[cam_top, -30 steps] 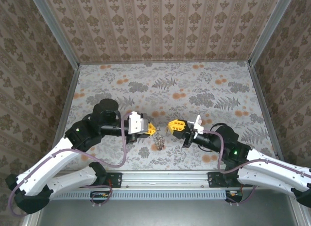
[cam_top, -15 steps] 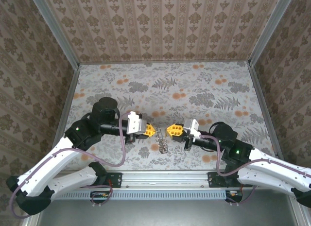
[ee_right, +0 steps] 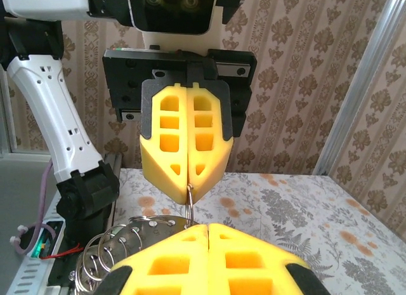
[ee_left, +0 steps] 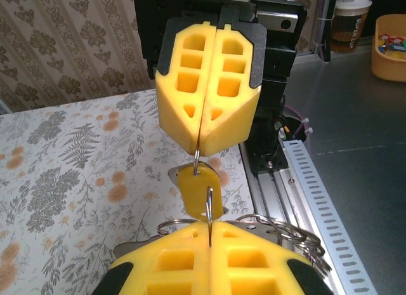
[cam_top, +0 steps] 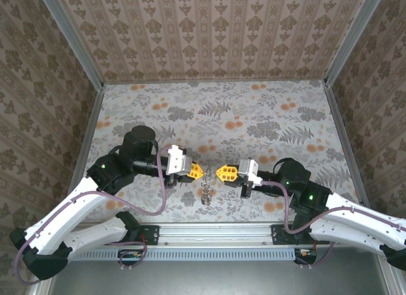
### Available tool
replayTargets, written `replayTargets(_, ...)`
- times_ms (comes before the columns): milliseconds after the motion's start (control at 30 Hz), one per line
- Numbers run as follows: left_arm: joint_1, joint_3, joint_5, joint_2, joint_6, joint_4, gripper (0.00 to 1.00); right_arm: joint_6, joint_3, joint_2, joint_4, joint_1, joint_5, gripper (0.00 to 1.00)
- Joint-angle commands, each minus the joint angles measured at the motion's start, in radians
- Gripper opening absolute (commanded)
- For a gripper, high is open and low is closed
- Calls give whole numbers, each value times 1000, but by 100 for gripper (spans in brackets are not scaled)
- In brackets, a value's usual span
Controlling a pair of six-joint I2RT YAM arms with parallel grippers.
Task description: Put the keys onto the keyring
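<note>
Yellow moulded pads (ee_right: 184, 143) close the left hand (cam_top: 200, 172) and right hand (cam_top: 219, 173), which meet tip to tip. Each is clamped on its own thin steel ring. Both arms are equally near. The keys (cam_top: 206, 192), apparently with loose split rings (ee_right: 104, 257), hang beneath, over the floral surface (cam_top: 254, 117).

A lab rig: wallpapered panels (cam_top: 209, 32) in aluminium framing (cam_top: 71, 38).
</note>
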Motion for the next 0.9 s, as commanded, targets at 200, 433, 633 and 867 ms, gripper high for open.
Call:
replayTargets(200, 13, 19, 43, -5, 8, 4, 0, -67, 18, 6, 41, 34, -32, 0)
replayTargets(433, 16, 23, 49, -1, 8, 3, 0, -76, 20, 17, 61, 44, -38, 0)
replayTargets(633, 16, 24, 57, 5, 8, -2, 0, -88, 17, 28, 85, 46, -28, 0)
replayTargets(867, 16, 28, 62, 7, 11, -9, 0, -113, 18, 37, 113, 46, -11, 0)
